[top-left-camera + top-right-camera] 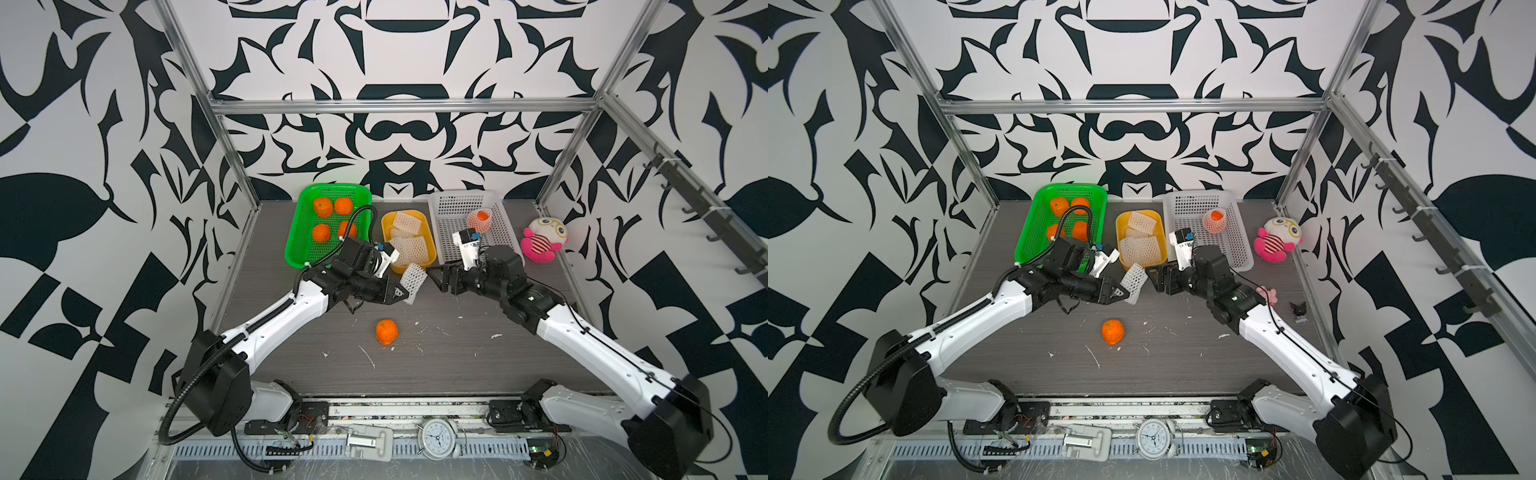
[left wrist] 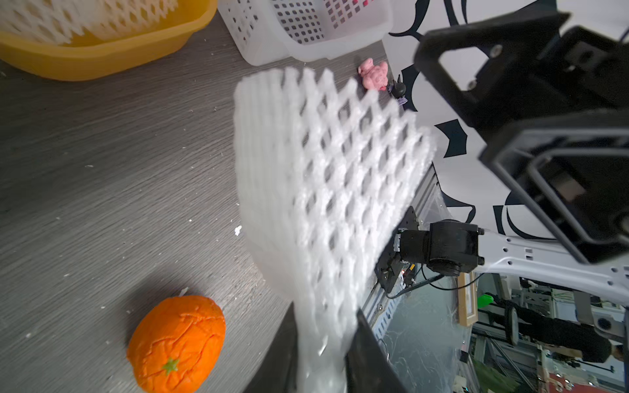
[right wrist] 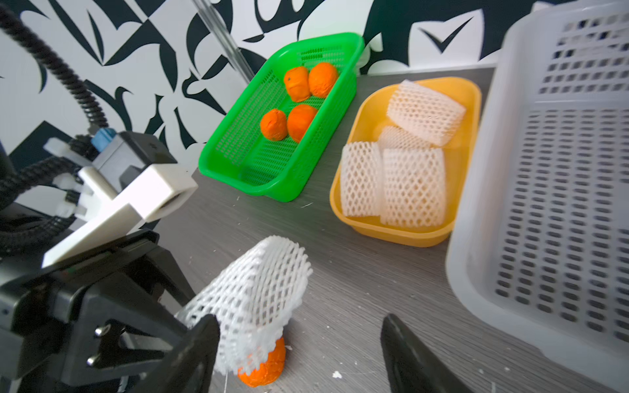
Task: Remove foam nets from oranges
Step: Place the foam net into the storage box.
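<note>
My left gripper (image 1: 405, 293) (image 2: 325, 316) is shut on one end of a white foam net (image 1: 415, 281) (image 2: 326, 177) and holds it above the table, empty and fanned out. A bare orange (image 1: 387, 331) (image 2: 177, 343) lies on the table below it, toward the front. Facing the net, my right gripper (image 1: 438, 277) (image 3: 297, 320) is open with nothing between its fingers; the net (image 3: 258, 296) hangs beside one fingertip. Several bare oranges (image 1: 328, 222) (image 3: 299, 102) lie in the green basket (image 1: 293, 235). Several flat nets (image 1: 409, 245) (image 3: 413, 187) fill the yellow tub (image 3: 401, 234). One netted orange (image 1: 479, 219) sits in the white basket (image 1: 505, 232).
A pink and white plush toy (image 1: 542, 239) lies right of the white basket. A small pink figure (image 1: 1268, 295) and a small black one (image 1: 1299, 309) sit near the right wall. Foam crumbs dot the table. An alarm clock (image 1: 438, 436) stands on the front rail.
</note>
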{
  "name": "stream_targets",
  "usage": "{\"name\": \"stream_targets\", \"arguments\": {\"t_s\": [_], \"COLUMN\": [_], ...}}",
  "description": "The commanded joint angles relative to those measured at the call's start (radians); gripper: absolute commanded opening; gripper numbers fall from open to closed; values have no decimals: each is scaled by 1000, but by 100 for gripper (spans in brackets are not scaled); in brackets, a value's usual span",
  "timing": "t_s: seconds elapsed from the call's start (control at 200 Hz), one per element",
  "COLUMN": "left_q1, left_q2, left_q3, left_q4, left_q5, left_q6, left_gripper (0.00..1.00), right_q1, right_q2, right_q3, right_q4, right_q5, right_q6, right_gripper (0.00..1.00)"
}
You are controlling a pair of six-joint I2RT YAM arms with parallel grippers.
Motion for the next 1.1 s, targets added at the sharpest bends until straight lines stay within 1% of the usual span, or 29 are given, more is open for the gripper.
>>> {"name": "stream_targets", "arguments": {"t_s": [0.0,0.1,0.175,0.305,0.385,0.545,0.685,0.94,1.095], "left_q1": [35,72,81,87,87,85,66,0,-29], "left_q2": [82,161,222,350,410,457,498,575,603], "left_q3": [109,191,253,397,465,502,538,621,635], "left_q4": [-74,-63,-63,-147,-180,-181,-156,-155,-156], "left_q5": [39,45,32,15,-22,-142,-203,-384,-458], "left_q6": [-36,-82,-97,-72,-65,-90,-119,-81,-60], "left_gripper": [25,24,25,24,24,24,24,25,25], "right_q1": [-2,-4,-7,-16,-24,-51,-60,-97,-113], "right_q2": [-28,-23,-13,21,53,131,178,188,195], "right_q3": [23,20,25,44,60,98,116,126,138], "right_q4": [-46,-36,-34,-23,-21,-27,-20,-42,-72], "right_q5": [143,158,168,170,167,160,143,135,113], "right_q6": [-58,-61,-69,-86,-91,-92,-84,-70,-74], "right_gripper": [80,80,80,81,81,81,81,81,81]}}
